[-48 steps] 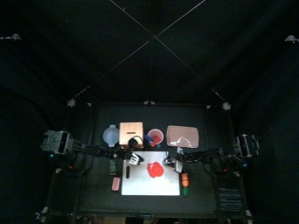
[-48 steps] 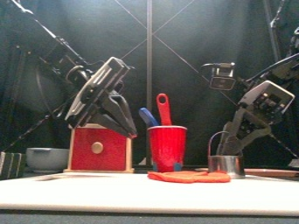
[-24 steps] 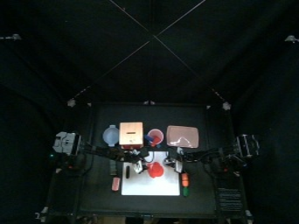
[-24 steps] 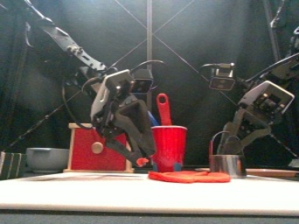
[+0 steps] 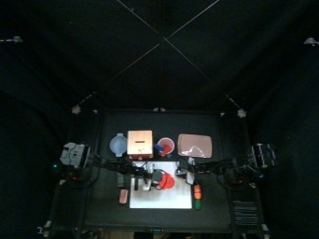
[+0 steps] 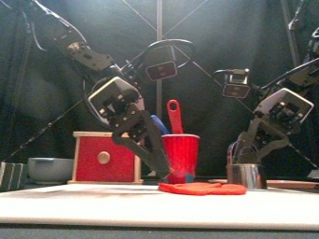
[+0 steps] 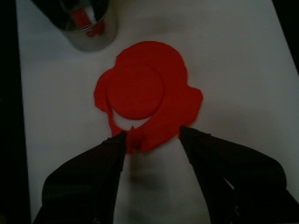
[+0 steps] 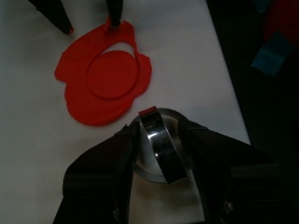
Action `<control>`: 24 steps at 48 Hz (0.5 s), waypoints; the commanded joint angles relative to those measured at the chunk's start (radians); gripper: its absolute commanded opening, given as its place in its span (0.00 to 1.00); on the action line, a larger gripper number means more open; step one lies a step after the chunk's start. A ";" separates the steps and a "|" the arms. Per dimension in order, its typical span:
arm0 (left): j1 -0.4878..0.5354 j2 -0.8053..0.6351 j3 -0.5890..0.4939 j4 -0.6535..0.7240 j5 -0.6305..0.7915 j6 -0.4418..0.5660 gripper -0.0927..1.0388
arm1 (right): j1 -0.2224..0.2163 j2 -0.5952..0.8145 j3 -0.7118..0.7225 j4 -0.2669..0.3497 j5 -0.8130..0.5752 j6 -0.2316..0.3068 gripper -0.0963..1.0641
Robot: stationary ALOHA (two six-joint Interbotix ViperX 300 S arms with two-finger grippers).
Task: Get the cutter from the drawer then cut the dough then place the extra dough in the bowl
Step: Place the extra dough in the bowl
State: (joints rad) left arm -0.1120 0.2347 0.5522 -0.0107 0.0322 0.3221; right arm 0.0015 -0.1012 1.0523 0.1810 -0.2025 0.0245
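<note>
A flat red dough (image 6: 200,189) lies on the white cutting board (image 5: 162,202), with a round cut line pressed into its middle (image 7: 142,87). My left gripper (image 7: 149,140) is down at the dough's near edge, open, its jaws either side of a flap of the rim. My right gripper (image 8: 158,134) is shut on the round metal cutter (image 8: 158,153), which stands on the board just beside the dough (image 8: 103,79). In the front view the cutter (image 6: 245,175) sits right of the dough, under the right gripper (image 6: 247,157).
Behind the board stand the blue-grey bowl (image 5: 118,145), the wooden box with its red drawer front (image 6: 104,157), the red cup with toy knives (image 6: 178,154) and the pink tray (image 5: 195,145). Small toy foods lie beside the board at left (image 5: 122,197) and right (image 5: 199,194).
My left arm swung from in front of the wooden box across to the dough and dropped to its edge. The right gripper stayed put with the cutter.
</note>
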 commanded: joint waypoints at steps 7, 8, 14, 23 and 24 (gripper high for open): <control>0.000 0.025 -0.066 0.164 0.026 0.005 0.86 | -0.002 0.000 -0.012 0.003 0.002 0.002 0.76; 0.000 0.025 -0.066 0.179 0.048 0.005 0.86 | -0.002 0.000 -0.012 0.003 0.002 0.002 0.76; -0.003 0.003 -0.077 0.196 0.186 0.006 0.85 | 0.000 0.000 -0.012 0.006 0.014 0.003 0.76; -0.006 0.003 -0.094 0.244 0.195 0.021 0.85 | -0.002 0.008 -0.023 0.005 0.014 0.002 0.76; -0.008 0.005 -0.095 0.247 0.192 0.023 0.85 | 0.000 0.011 -0.023 0.005 0.014 0.002 0.76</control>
State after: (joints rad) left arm -0.1166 0.2562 0.4847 0.2194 0.2378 0.3421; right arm 0.0031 -0.0905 1.0385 0.1841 -0.1917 0.0230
